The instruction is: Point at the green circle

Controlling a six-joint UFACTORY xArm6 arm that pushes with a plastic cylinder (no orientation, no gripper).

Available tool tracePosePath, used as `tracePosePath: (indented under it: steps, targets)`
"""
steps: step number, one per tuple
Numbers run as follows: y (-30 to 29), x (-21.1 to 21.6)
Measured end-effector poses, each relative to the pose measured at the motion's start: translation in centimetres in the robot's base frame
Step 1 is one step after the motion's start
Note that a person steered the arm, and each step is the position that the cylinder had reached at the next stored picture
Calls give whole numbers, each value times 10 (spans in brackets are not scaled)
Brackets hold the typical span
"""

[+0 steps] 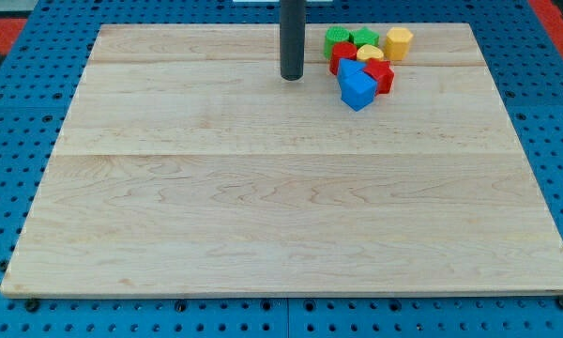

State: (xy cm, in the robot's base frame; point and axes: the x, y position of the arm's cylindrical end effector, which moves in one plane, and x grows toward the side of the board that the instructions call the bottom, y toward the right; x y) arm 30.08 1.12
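Note:
The green circle [336,38] sits at the view's top, at the left end of a tight cluster of blocks. Next to it on the right is a second green block [365,38], its shape unclear. A yellow block [399,42] stands at the cluster's right end, and a small yellow block [369,53] lies in the middle. A red block [342,54] sits just below the green circle and another red block [381,75] is lower right. Two blue blocks [357,84] lie at the cluster's bottom. My tip [292,77] rests on the board, left of and slightly below the green circle, apart from it.
The wooden board [281,207] lies on a blue perforated table [9,113]. The cluster sits close to the board's top edge.

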Motion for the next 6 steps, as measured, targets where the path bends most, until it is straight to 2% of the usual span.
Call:
tracePosePath:
  steps: [1, 2, 4, 5, 6]
  targets:
    - [0, -1]
    - [0, -52]
    - [-15, -103]
    - [57, -104]
    - [81, -104]
